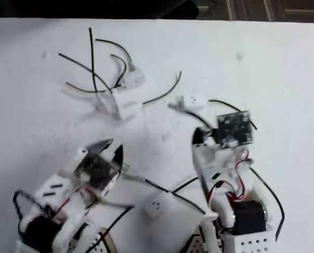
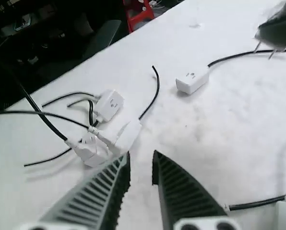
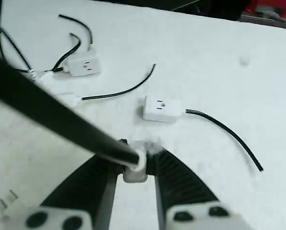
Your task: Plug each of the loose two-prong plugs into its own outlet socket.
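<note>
My right gripper [image 3: 136, 155] is shut on a small two-prong plug [image 3: 134, 167], whose black cable [image 3: 42, 110] runs back across the view. It hovers just short of a white outlet socket [image 3: 161, 109], which lies near the table's middle [image 1: 191, 101]. In the left wrist view, the held plug's prongs [image 2: 264, 47] stick out beyond that socket [image 2: 192, 80]. My left gripper [image 2: 140, 172] is open with nothing in it, low over the table [image 1: 110, 148]. Ahead of it lies a cluster of white sockets and plugs [image 2: 104, 139] tangled with black leads.
A separate white socket [image 1: 156, 208] lies between the two arm bases, with black leads running off it. A loose white plug [image 3: 8, 201] rests near the left gripper. Another socket [image 3: 84, 66] sits at the cluster's far side. The table's far edge [image 1: 157, 20] is behind.
</note>
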